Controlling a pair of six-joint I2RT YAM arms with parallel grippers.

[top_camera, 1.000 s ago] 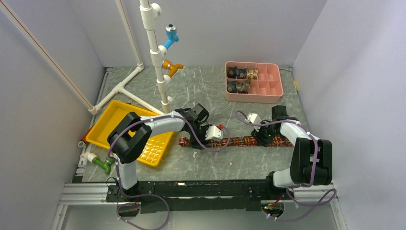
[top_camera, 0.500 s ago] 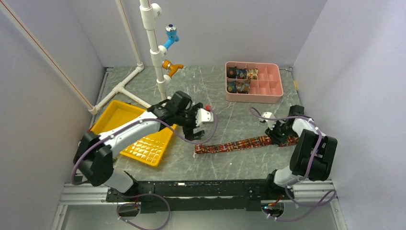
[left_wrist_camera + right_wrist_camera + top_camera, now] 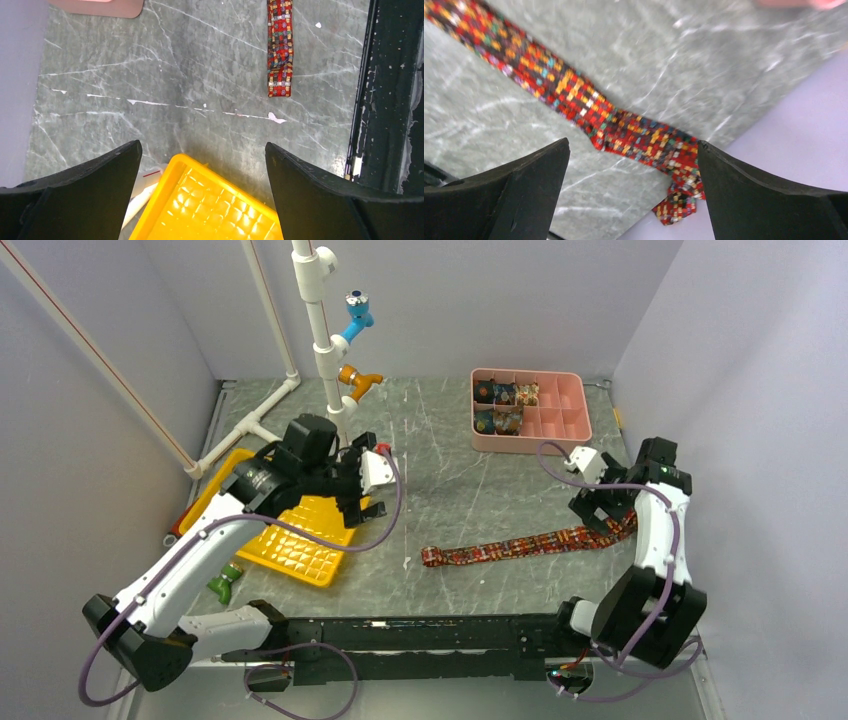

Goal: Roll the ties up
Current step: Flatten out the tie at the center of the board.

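Left tool [image 3: 201, 147]: jaws wide apart, nothing between them. It hangs above the right-hand edge of the yellow tray [image 3: 300, 552], at the left of the surface [image 3: 450, 470]. In the left wrist view, one corner of the tray and bare surface lie below the fingers.

Right tool [image 3: 632, 145]: jaws wide apart, nothing gripped. It sits over the right end of the tie [image 3: 525, 543], close to the side wall [image 3: 740, 440]. The right wrist view is slightly blurred; the fabric lies on the surface below the fingers.

The tie lies as a flat, unrolled strip on the near-right part of the surface, running from near the middle out to the right wall and slanting a little away from the arm bases toward the right. Its left end is flat, squared off and free. Its right end is crumpled at the foot of the wall.

Rolled ties [image 3: 505, 395] sit in the left-hand compartments of the pink organiser box [image 3: 575, 447] at the far right of the surface, well apart from the flat strip. The exact count is unclear.

A white pipe stand [image 3: 318, 340] stands upright at the far left, behind the tray.
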